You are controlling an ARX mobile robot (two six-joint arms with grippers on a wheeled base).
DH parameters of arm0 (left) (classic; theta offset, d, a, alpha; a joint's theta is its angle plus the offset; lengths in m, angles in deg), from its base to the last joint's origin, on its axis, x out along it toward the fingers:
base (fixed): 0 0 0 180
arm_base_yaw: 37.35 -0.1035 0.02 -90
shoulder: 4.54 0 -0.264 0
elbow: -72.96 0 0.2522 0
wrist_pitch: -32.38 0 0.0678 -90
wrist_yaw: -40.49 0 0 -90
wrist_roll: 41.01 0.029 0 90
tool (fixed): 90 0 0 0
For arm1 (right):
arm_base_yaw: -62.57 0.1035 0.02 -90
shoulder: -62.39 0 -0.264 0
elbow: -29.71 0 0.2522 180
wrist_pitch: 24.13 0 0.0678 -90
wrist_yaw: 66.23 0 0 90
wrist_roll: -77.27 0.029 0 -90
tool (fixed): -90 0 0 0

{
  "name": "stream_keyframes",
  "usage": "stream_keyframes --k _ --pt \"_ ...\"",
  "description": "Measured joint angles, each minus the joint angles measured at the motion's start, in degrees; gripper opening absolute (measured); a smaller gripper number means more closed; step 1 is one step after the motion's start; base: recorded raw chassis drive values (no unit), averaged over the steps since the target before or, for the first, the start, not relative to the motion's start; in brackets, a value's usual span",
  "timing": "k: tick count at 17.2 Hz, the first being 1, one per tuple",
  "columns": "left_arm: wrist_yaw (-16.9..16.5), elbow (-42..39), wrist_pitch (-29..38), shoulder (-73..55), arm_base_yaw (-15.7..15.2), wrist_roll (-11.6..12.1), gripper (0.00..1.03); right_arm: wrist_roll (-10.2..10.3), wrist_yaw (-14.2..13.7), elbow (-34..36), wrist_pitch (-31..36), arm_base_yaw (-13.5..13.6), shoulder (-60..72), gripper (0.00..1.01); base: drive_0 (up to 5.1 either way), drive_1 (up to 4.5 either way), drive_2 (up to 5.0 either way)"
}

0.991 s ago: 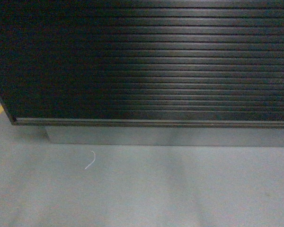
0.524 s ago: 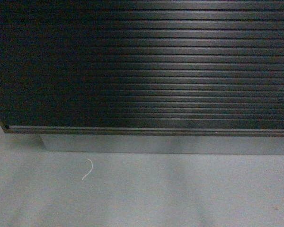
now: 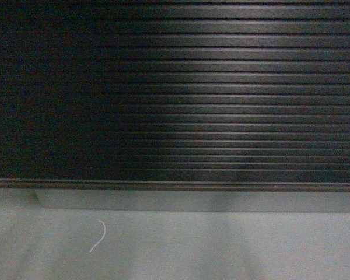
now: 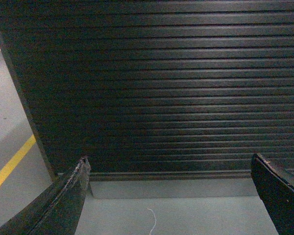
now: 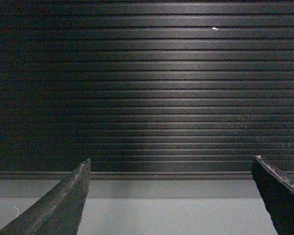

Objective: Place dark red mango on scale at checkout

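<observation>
The checkout (image 3: 181, 93) fills the head view as a black, horizontally ribbed front panel over a grey base (image 3: 192, 200); its top is out of view. The same ribbed panel faces both wrist cameras (image 4: 157, 83) (image 5: 147, 83). My left gripper (image 4: 169, 164) is open, its two dark fingers wide apart with only floor and panel between them. My right gripper (image 5: 170, 164) is open too and holds nothing. The dark red mango and the scale are out of view. Neither gripper shows in the head view.
Grey floor (image 3: 221, 251) runs in front of the checkout, with a thin white thread (image 3: 98, 236) lying on it, also seen as a thread (image 4: 152, 220) between the left fingers. A yellow floor line (image 4: 10, 164) and the checkout's left corner (image 4: 24, 112) show at left.
The checkout panel has grown in the head view and its lower edge has dropped. Its left corner and the yellow line have slid out of frame, and the thread has shifted down.
</observation>
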Motion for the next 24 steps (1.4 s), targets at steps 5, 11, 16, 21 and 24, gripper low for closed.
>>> stream_keyframes --k 5,11,16,21,24 --pt "0.0 0.0 0.0 0.0 0.0 0.0 0.98 0.0 0.0 0.0 0.2 0.0 0.0 0.98 -0.1 3.14 -3.3" --pt "0.0 0.0 0.0 0.0 0.0 0.0 0.98 0.0 0.0 0.0 0.1 0.0 0.0 0.98 -0.1 3.10 -3.3" --pt "0.0 0.0 0.0 0.0 0.0 0.0 0.98 0.0 0.0 0.0 0.0 0.0 0.0 0.98 -0.1 3.10 -3.3" --pt "0.0 0.0 0.0 0.0 0.0 0.0 0.98 0.0 0.0 0.0 0.0 0.0 0.0 0.98 0.0 0.00 0.0" --pt "0.0 0.0 0.0 0.0 0.0 0.0 0.98 0.0 0.0 0.0 0.0 0.0 0.0 0.98 0.0 0.00 0.0"
